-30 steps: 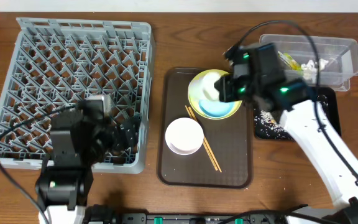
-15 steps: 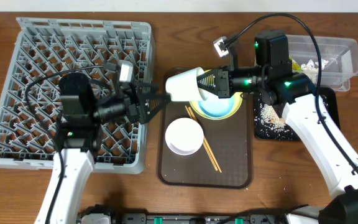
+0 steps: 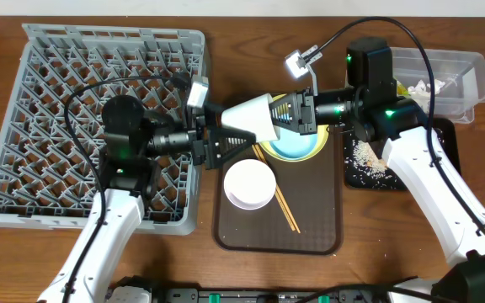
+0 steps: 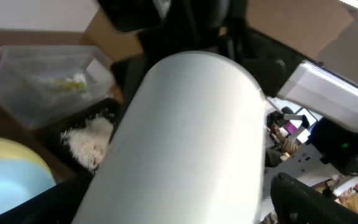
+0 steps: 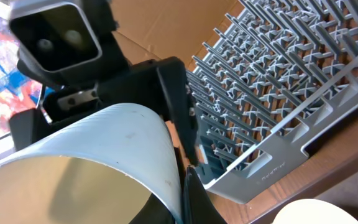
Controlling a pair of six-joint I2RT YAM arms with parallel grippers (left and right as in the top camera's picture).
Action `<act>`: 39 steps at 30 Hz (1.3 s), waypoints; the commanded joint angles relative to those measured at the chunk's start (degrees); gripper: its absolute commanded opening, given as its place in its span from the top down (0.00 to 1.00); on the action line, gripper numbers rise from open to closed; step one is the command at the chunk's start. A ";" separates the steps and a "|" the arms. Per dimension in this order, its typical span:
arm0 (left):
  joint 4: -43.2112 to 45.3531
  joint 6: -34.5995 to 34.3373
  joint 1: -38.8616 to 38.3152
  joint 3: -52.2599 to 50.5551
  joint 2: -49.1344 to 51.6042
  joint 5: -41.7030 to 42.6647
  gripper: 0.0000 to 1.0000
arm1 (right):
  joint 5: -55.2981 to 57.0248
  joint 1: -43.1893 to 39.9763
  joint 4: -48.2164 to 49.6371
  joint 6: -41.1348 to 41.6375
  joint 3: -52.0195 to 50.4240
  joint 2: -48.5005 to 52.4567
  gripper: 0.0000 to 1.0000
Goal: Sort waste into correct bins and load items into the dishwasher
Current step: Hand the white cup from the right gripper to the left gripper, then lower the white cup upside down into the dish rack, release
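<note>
Reaching across from the rack [image 3: 57, 84], the left gripper [image 3: 227, 133] now has its fingers apart around the base of the white cup [image 3: 251, 116], which the right gripper [image 3: 283, 114] clamps by the rim above the tray [image 3: 318, 219], so a handover looks near.

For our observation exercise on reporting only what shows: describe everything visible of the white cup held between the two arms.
The white cup is small, smooth and tapered, plastic by its look, with no handle. It lies on its side in the air above the brown tray, wide mouth towards the right gripper, which pinches its rim, narrow base between the fingers of the left gripper; whether those press it cannot be told.
</note>
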 commanded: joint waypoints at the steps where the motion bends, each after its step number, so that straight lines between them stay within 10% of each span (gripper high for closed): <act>1: 4.02 -5.57 -0.33 0.63 0.11 1.01 0.09 | -2.19 0.15 0.04 0.59 0.17 0.28 0.99; 16: 5.31 -8.04 -0.33 0.63 0.11 1.03 0.42 | -2.19 0.11 0.02 0.55 0.17 0.28 0.98; 27: 1.44 3.15 1.40 0.61 0.76 0.94 0.57 | -0.13 -0.26 -2.16 0.17 0.17 0.28 0.68; 39: -19.17 18.38 16.20 0.61 0.76 -7.82 0.61 | 37.42 -1.29 -19.61 -6.73 0.20 0.20 0.52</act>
